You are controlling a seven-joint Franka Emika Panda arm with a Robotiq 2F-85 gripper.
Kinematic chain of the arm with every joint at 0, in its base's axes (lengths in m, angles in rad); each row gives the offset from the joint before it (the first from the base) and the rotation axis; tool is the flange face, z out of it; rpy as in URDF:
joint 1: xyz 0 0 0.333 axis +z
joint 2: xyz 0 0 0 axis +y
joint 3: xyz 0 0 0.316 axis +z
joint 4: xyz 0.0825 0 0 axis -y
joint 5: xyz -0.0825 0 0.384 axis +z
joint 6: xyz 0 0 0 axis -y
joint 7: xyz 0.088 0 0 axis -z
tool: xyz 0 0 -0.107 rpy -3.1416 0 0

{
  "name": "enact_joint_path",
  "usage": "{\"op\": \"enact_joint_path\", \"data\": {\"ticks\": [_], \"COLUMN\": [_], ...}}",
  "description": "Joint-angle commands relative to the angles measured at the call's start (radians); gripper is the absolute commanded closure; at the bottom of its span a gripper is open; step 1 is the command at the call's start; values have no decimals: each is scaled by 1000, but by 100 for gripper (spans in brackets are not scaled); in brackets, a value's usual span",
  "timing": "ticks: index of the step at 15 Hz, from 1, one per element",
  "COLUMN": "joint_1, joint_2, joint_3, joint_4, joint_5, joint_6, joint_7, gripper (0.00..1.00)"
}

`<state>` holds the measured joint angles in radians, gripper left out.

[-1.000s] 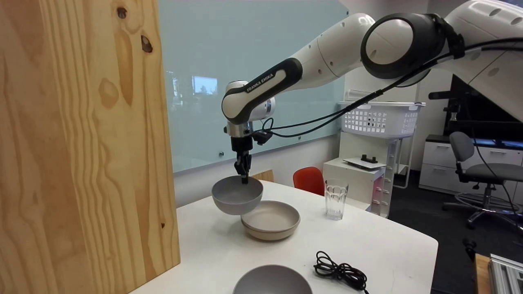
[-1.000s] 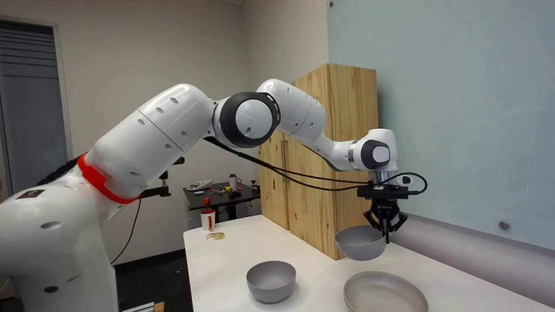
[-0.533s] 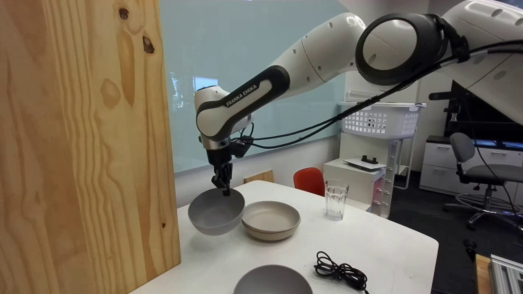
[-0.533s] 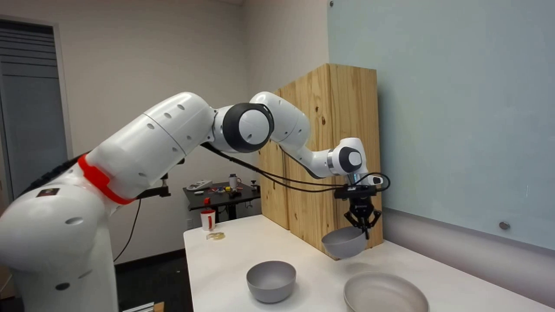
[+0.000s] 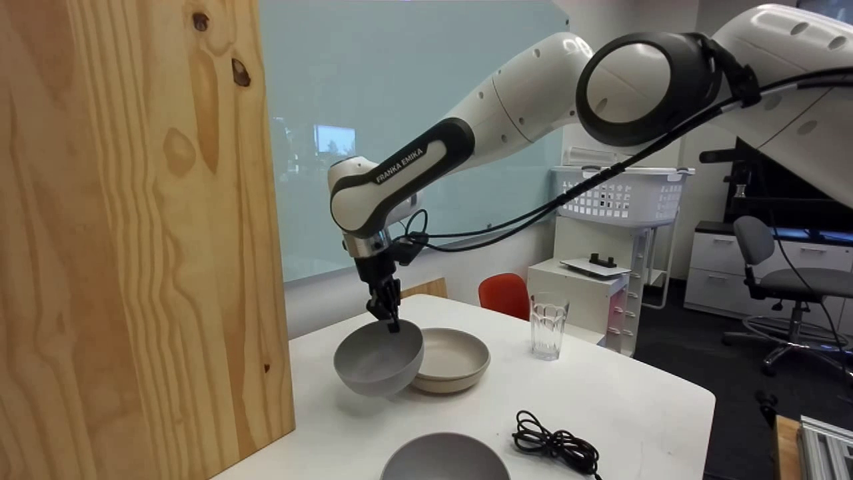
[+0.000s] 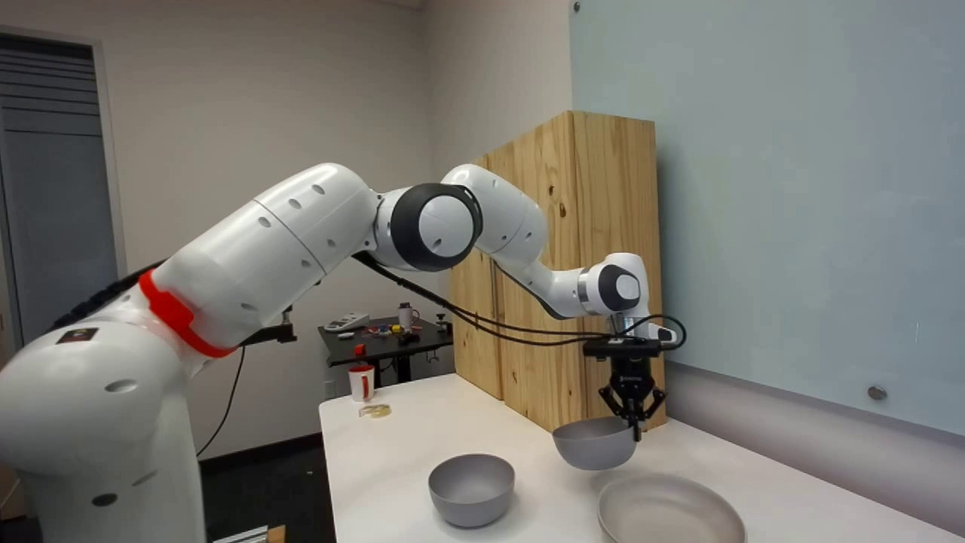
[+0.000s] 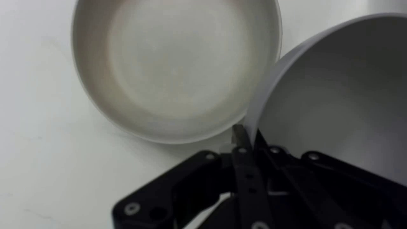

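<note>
My gripper point(image 5: 393, 325) is shut on the rim of a grey bowl point(image 5: 377, 360) and holds it above the white table, tilted in an exterior view. In an exterior view the gripper point(image 6: 635, 431) grips the bowl point(image 6: 592, 446) at its rim on the glass board's side. In the wrist view the fingertips point(image 7: 249, 136) pinch the rim of the bowl point(image 7: 334, 95), one finger inside and one outside. Beside it stands a stack of shallow beige dishes point(image 5: 454, 359), also in the wrist view point(image 7: 178, 60). A second grey bowl point(image 6: 471, 490) stands on the table, also in an exterior view point(image 5: 445, 460).
A tall wooden cabinet point(image 6: 543, 286) stands on the table point(image 6: 407, 445) close to the held bowl. A glass point(image 5: 548, 328) stands beyond the dishes and a coiled black cable point(image 5: 556, 445) lies in front of them. A glass board point(image 6: 784, 188) covers the wall. A red-and-white mug point(image 6: 362, 383) stands at the far end.
My gripper has carried the grey bowl down and toward the wooden cabinet, then lower and slightly back toward the beige dishes. The other things have not moved.
</note>
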<state>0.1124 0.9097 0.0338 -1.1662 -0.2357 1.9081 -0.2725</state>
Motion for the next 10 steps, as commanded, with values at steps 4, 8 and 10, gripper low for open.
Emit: {"op": "enact_joint_path", "data": {"ticks": [4, 8, 10], "joint_1": [-50, -4, 22], "joint_2": [78, 75, 71], "joint_3": [11, 25, 19], "joint_4": [20, 27, 15], "joint_5": [30, 16, -7], "joint_6": [26, 12, 20], "joint_7": [-20, -13, -17], "gripper": [99, 99, 99]}}
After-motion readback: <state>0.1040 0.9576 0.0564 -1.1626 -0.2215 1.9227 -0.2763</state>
